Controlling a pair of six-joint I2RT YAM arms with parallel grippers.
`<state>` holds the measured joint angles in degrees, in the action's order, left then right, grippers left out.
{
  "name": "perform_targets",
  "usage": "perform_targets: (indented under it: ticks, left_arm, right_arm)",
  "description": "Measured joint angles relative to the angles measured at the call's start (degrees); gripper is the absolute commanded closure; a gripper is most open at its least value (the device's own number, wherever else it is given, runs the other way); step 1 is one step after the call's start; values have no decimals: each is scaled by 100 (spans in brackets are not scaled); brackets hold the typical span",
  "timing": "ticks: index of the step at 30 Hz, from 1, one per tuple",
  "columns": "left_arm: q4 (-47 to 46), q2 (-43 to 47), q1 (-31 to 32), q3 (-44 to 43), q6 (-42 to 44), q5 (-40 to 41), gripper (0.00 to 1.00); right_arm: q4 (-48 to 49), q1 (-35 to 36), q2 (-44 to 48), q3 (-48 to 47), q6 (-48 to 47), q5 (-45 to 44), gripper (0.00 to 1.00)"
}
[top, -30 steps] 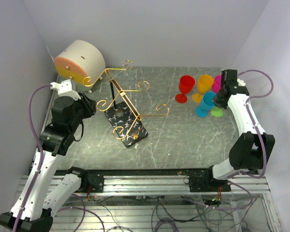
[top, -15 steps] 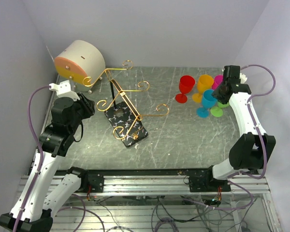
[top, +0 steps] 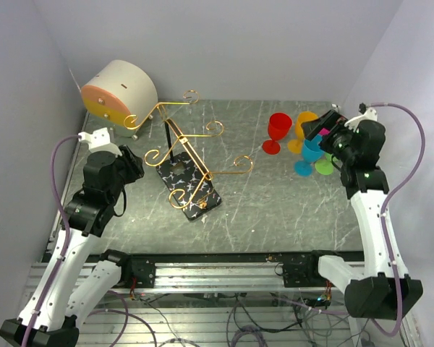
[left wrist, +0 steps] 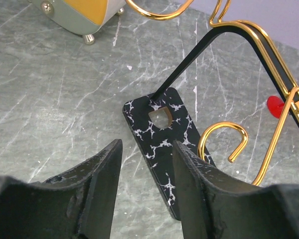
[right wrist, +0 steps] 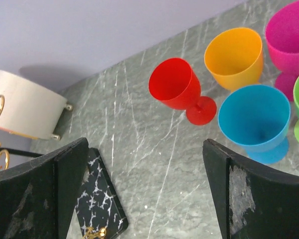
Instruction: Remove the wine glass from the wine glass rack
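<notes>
The wine glass rack (top: pixel 190 153) is a gold wire stand on a black white-veined base (left wrist: pixel 185 130); nothing hangs from its curled arms. Several coloured wine glasses stand upright on the table at the right: red (top: pixel 278 130), orange (top: pixel 307 123), blue (top: pixel 310 152), and a green one (top: pixel 325 168) and a pink one (right wrist: pixel 291 32) partly hidden by the arm. My right gripper (top: pixel 323 133) hovers over that group, open and holding nothing; the blue glass (right wrist: pixel 254 119) sits just beyond its right finger. My left gripper (left wrist: pixel 147 144) is open and bare, well above the table by the near end of the rack base.
A round beige drum with an orange face (top: pixel 119 90) stands on small feet at the back left, close behind the rack's arm. Walls close in the table at the back and on both sides. The grey marbled tabletop (top: pixel 275 202) lies between rack and glasses.
My right gripper has gone from shut at the blue glass to wide open and drawn up, leaving the glass standing. My left gripper has opened slightly.
</notes>
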<state>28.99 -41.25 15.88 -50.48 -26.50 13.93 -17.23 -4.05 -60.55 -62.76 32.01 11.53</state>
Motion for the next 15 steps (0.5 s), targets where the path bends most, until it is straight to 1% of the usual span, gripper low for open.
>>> perform_targets:
  ticks: [2, 3, 4, 6, 7, 8, 12, 15]
  left_arm:
    - [-15, 2, 0, 0, 2, 4, 37]
    - [-20, 0, 0, 0, 2, 4, 33]
    - [-20, -7, 0, 0, 0, 7, 24]
    - [-13, -17, 0, 0, 2, 24, 21]
    - [-9, -22, 0, 0, -11, 48, 15]
    - [-2, -28, 0, 0, -13, 79, 14]
    - [11, -46, -4, 0, -24, 208, 14]
    - [9, -48, -4, 0, -33, 238, 14]
  right_arm:
    - [212, 0, 232, 332, 2, 81, 2]
    - [293, 0, 343, 507, 9, 107, 1]
    - [343, 0, 428, 649, 17, 111, 1]
    - [376, 0, 568, 885, 37, 92, 1]
    - [389, 0, 619, 960, 52, 68, 1]
    - [393, 0, 675, 1027, 68, 48, 1]
    - [413, 0, 894, 1123, 144, -68, 3]
    - [433, -2, 981, 1121, 157, -116, 0]
